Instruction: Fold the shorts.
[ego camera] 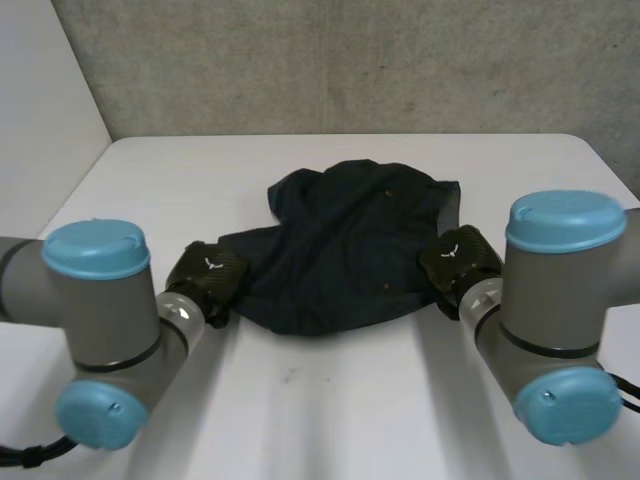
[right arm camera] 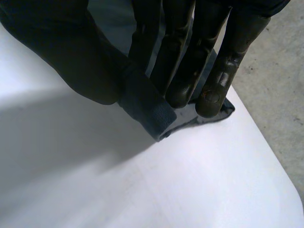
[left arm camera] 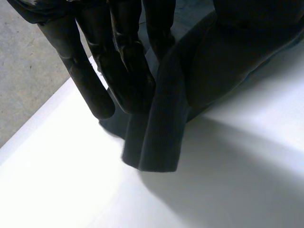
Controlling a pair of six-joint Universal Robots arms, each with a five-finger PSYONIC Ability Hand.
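Observation:
Dark navy shorts (ego camera: 345, 240) lie rumpled in the middle of the white table (ego camera: 330, 400), partly doubled over. My left hand (ego camera: 205, 272) is at their near left corner. In the left wrist view its fingers (left arm camera: 126, 71) and thumb pinch a thick hemmed edge of the shorts (left arm camera: 159, 133), which hangs just off the table. My right hand (ego camera: 460, 258) is at the right edge of the shorts. Its fingers (right arm camera: 190, 57) and thumb pinch a folded corner of the cloth (right arm camera: 149, 107) close above the table.
A grey wall (ego camera: 350, 60) rises behind the table's far edge. The table's side edges lie well out from both hands, with a white wall beyond the left one. Bare white tabletop stretches in front of the shorts, between the two arms.

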